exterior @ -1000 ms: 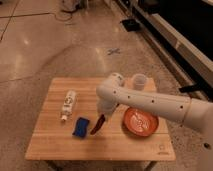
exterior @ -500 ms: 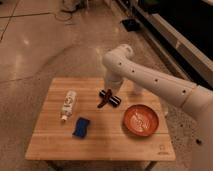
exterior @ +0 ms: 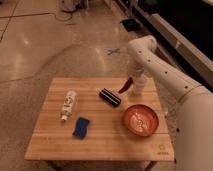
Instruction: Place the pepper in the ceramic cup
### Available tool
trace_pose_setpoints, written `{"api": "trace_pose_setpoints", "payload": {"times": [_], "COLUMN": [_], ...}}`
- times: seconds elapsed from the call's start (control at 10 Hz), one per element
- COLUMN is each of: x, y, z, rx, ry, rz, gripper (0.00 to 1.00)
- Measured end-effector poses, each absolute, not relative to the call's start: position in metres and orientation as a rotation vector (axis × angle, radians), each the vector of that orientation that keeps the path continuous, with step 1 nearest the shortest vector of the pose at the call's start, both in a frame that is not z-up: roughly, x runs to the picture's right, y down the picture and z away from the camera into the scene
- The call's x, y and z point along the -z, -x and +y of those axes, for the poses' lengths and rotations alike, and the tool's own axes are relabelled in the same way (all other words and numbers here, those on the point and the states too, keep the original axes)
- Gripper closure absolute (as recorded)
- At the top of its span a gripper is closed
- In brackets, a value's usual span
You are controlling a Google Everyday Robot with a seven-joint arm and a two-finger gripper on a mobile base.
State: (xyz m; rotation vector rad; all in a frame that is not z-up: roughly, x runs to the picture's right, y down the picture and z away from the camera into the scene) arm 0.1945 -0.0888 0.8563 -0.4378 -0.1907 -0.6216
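Occlusions / cut-offs:
gripper (exterior: 134, 79) sits above ceramic cup (exterior: 139, 89), hiding its rim; pepper (exterior: 128, 85) upper end buried in its closed grip; arm (exterior: 172, 82) runs off right edge; bottle (exterior: 68, 105) label unreadable.

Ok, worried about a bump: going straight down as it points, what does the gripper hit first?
Probably the ceramic cup, right under the gripper, which is shut on the pepper; depth is unclear.

The white arm (exterior: 170, 80) reaches in from the right, bends at a raised joint and drops its wrist straight down. The end effector (exterior: 133, 80) hangs over the far right part of the surface (exterior: 100, 135), pinched shut on the pepper (exterior: 126, 86).
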Motion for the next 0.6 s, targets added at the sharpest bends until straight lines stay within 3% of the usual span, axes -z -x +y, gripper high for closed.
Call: {"api": "trace_pose_setpoints", "payload": {"times": [0.3,0.6], "x": [-0.865,-0.872], "y": [-0.224,-0.251], "z": [-0.131,-0.147], "rx": [0.570,0.557], "ry": [0.388,0.376], "rz": [-0.170,-0.123], "gripper": [1.00,1.00]}}
